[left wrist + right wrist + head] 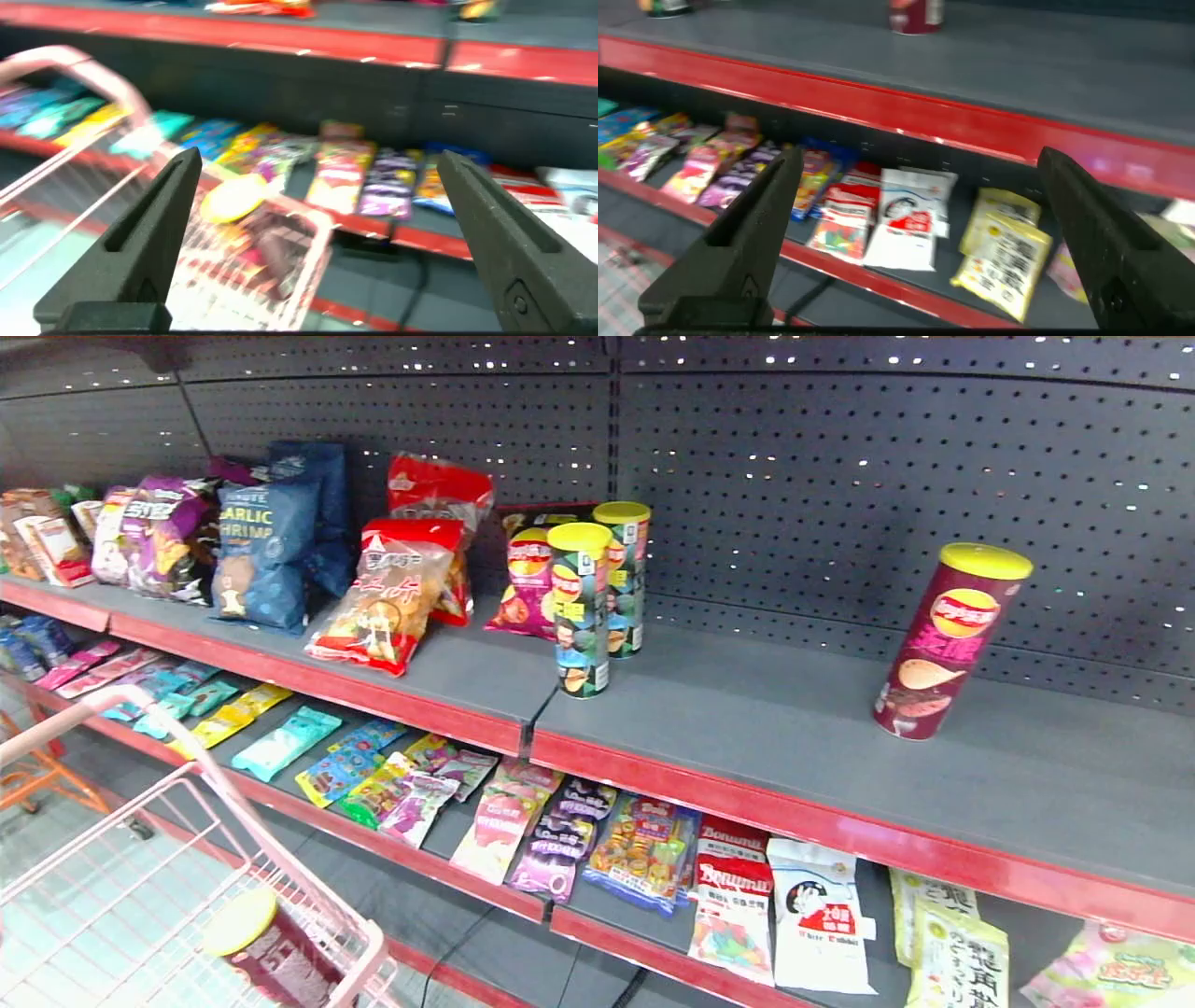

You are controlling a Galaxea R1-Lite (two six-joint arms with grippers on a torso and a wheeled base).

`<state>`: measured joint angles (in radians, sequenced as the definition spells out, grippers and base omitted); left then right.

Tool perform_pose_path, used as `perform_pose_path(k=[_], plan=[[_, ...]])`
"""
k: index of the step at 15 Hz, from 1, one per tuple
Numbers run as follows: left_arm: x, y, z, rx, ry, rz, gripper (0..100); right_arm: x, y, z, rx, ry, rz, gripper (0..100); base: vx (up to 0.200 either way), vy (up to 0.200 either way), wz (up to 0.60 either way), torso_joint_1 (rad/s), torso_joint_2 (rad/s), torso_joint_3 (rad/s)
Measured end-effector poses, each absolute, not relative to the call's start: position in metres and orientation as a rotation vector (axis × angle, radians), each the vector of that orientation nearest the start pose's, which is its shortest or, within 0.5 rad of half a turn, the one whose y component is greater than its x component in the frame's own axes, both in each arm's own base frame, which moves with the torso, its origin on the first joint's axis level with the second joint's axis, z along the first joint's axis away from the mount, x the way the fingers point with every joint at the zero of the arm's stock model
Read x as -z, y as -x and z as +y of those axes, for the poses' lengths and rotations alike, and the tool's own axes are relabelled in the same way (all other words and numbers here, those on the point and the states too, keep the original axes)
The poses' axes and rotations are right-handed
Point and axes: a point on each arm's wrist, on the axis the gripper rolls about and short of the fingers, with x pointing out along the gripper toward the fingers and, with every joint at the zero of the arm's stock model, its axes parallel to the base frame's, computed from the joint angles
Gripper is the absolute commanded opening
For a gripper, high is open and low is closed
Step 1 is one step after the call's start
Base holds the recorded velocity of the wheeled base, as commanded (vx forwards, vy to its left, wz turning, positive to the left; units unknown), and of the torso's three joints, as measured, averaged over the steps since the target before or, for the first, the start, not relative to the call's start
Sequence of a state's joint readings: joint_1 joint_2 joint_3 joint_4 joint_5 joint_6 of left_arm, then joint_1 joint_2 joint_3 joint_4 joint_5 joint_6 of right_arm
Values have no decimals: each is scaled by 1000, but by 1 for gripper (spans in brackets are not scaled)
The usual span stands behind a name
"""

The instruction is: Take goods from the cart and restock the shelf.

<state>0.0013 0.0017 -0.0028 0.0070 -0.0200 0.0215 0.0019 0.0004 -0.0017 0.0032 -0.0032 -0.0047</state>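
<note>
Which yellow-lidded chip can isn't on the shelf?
The dark red can lying in the pink cart; the other three stand upright on the grey shelf.

The grey upper shelf with its red front edge carried a maroon chip can upright at the right of the frame, two yellow-lidded cans at centre, and snack bags toward the upper left. Flat candy packets lay on the lower shelf.

The cart and its maroon can are cut off by the head view's lower edge.
</note>
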Motion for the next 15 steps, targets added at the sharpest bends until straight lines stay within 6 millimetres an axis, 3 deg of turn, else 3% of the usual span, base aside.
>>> perform_pose_path(k=[7,15], plan=[[-76,23,0,17,-21,4,100,-76,23,0,0,3,2,100,0,0,86,0,0,0],[-76,23,0,18,-21,4,100,-76,23,0,0,1,2,100,0,0,0,-143,350,207]])
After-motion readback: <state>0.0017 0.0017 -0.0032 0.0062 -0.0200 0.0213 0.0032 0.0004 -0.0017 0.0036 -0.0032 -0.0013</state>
